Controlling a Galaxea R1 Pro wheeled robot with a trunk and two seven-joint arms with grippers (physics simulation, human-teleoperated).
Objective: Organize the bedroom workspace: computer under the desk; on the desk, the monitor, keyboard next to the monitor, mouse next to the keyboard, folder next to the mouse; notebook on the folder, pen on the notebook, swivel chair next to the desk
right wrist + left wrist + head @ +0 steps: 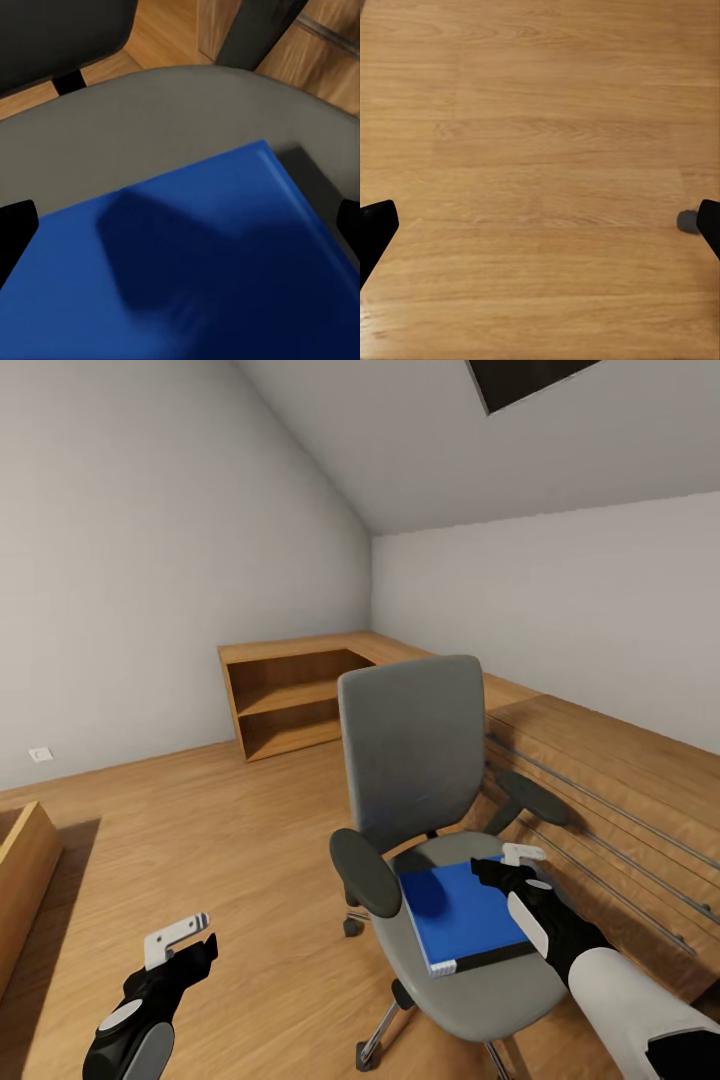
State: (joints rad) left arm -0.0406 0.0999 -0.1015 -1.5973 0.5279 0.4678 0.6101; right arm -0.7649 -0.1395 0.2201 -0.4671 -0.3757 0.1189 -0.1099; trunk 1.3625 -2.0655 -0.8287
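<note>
Blue folder (pixel 187 270) beneath spread jaws

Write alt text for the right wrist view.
A blue folder lies flat on the grey seat of a swivel chair, directly below the open right pincer, whose shadow falls on the cover. Wood floor shows beyond the seat.

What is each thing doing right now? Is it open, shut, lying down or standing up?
Blue folder: closed, lying flat on the chair seat.
Swivel chair: upright on the floor, holding the folder.
Right gripper: open, above the folder's far edge, holding nothing.
Left gripper: open, empty, over the wood floor.
Wooden shelf unit: standing against the wall, its shelves bare.
</note>
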